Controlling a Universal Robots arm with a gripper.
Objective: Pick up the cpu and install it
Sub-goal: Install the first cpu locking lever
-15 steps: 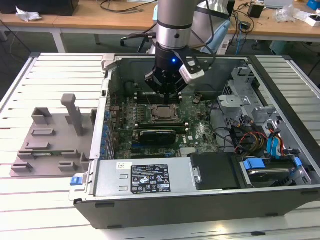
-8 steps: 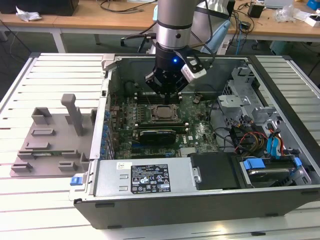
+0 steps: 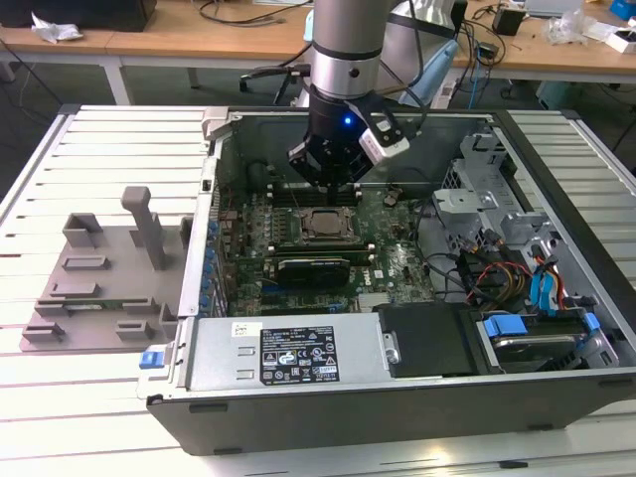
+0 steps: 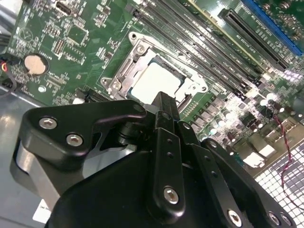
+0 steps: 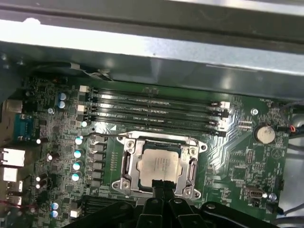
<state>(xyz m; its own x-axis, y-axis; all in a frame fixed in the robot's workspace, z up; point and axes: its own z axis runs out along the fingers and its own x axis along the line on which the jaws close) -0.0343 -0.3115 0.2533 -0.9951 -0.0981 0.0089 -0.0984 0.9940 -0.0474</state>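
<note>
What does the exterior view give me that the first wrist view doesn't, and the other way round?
The exterior view alone takes in the whole open computer case, the grey fixture tray at its left, and the drive bays. The first wrist view alone brings out the memory slots and the coin cell battery. Both show the cpu lying in its socket frame with the gripper just above.

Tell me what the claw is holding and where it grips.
Nothing is held: the claw hovers above the cpu, which sits in its socket on the motherboard.
</note>
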